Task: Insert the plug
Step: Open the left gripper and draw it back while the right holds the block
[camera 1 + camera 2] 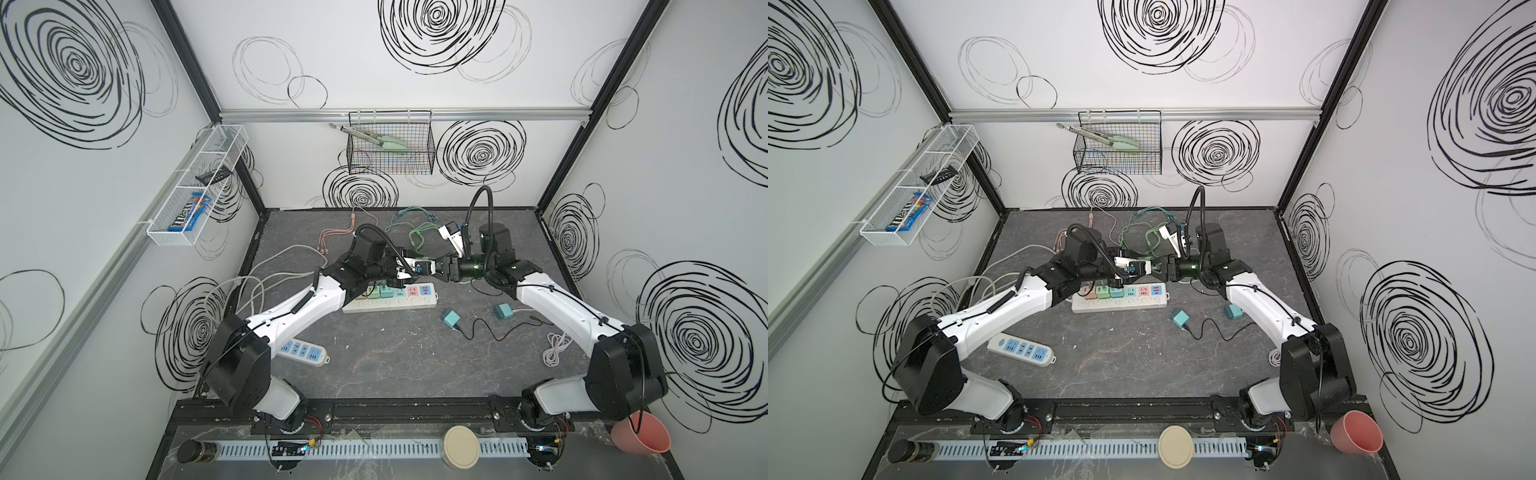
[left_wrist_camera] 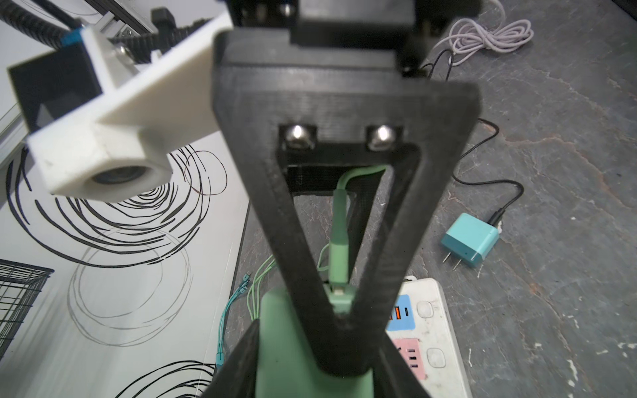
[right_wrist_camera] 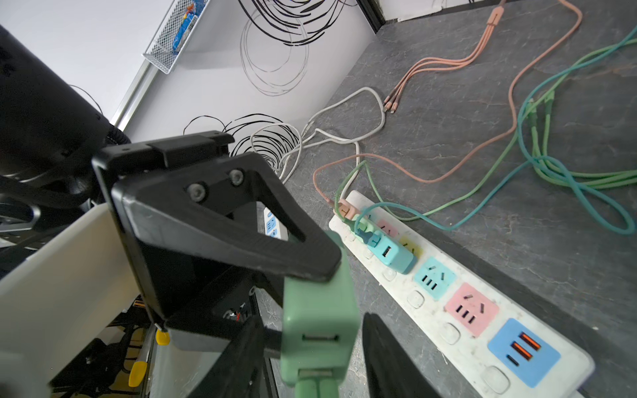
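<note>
Well, my left gripper [image 2: 315, 348] was clamped on one green adapter [image 3: 319, 310], held off the table [image 1: 395, 374] near the long strip [image 1: 390, 306]. The plug [image 3: 315, 386] had its tip at a port of that adapter; I could not tell how deep. It lay between the fingers of my right gripper [image 3: 313, 322], whose jaws stood apart with a gap on each side, gripping nothing.

I counted six adapters: the one I held, three plugged adapters [image 3: 389, 255] in the long strip, and two loose adapters [image 1: 451, 319], both teal, on the table. I counted two strips: the long one and a short strip [image 1: 305, 351] by my left arm.

The table was dark grey and veined. Three white walls [image 1: 353, 75] carried black scribbled rings. One black basket [image 1: 390, 166] hung on the back wall, one white shelf [image 1: 195, 183] on the left.
</note>
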Controlling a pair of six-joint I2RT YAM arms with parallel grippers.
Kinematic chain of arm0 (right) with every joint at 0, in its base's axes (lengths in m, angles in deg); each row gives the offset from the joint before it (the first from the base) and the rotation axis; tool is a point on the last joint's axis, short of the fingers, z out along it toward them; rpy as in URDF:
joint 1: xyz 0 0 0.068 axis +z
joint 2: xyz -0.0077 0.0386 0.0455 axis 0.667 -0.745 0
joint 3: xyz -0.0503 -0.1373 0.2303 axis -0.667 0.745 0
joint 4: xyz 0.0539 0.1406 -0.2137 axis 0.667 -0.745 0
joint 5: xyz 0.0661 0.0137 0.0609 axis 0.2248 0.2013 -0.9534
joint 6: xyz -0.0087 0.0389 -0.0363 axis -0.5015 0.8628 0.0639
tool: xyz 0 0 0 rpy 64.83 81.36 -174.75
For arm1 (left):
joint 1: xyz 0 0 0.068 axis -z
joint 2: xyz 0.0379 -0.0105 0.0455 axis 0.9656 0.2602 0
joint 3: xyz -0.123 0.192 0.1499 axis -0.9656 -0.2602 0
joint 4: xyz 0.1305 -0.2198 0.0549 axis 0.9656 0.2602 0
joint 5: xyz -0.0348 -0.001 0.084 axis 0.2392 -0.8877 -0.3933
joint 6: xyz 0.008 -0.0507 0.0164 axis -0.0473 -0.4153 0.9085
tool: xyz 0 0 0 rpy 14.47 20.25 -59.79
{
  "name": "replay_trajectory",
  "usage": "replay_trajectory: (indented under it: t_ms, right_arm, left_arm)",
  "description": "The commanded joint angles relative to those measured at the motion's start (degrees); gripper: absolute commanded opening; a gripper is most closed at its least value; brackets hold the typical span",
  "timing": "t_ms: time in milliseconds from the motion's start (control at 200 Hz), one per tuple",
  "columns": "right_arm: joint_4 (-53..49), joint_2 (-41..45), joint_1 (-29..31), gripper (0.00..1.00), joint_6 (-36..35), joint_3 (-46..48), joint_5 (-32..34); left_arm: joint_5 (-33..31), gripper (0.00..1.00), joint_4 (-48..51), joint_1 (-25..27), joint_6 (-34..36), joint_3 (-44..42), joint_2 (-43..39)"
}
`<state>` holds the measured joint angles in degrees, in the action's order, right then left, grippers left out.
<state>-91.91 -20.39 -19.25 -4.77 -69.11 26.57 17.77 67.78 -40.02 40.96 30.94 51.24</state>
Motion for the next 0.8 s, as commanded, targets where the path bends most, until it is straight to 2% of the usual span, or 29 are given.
replay_trajectory:
  t_ms: [0,130,180,255,300,350,415,440,500,545,635,791]
  right_arm:
    - [2.38,-0.88,0.17,0.43,1.72,-1.2,-1.98]
    - [5.13,-0.73,0.18,0.32,3.91,-1.0,-0.68]
    - [5.5,-0.85,0.09,0.25,3.23,-1.45,0.17]
    - [2.52,-1.81,0.13,0.09,-1.74,-4.04,2.16]
    - [-0.99,-2.83,0.18,0.01,-6.97,-6.12,4.75]
    - [-4.42,-4.11,0.24,0.0,-13.39,-8.31,7.77]
    - [-9.56,-6.31,0.47,0.0,-20.37,-11.99,10.57]
    - [-11.0,-6.98,0.52,0.0,-22.49,-13.14,11.52]
    - [-12.41,-7.97,0.92,0.0,-27.79,-14.78,12.25]
    - [-12.42,-8.38,1.05,0.0,-31.5,-15.25,11.89]
    - [-15.92,-10.48,1.64,0.0,-41.22,-17.65,11.58]
    - [-31.56,-17.21,3.61,0.0,-61.89,-25.01,13.51]
  left_arm:
    - [0.41,0.0,-4.71,0.17,0.11,-1.03,-1.69]
    - [1.67,0.02,-6.37,0.09,-2.11,-2.22,-2.44]
    - [1.18,0.23,-8.65,0.09,-4.53,-3.19,-3.03]
    - [-0.52,0.41,-13.6,0.0,-10.32,-5.56,-4.81]
    - [-2.27,0.58,-17.27,-0.13,-14.95,-7.26,-6.37]
    - [-6.11,0.8,-22.26,-0.05,-21.89,-9.59,-8.29]
    - [-12.37,1.0,-28.02,0.26,-32.33,-12.59,-11.08]
    - [-15.22,0.96,-29.82,0.35,-36.73,-13.89,-12.27]
    - [-22.22,0.96,-32.88,0.35,-48.43,-17.37,-15.26]
    - [-27.08,0.96,-31.63,0.18,-54.77,-19.34,-17.62]
    - [-36.08,0.96,-21.31,0.09,-63.33,-19.82,-22.14]
    - [-47.9,0.96,-0.72,-2.22,-75.79,-19.92,-29.49]
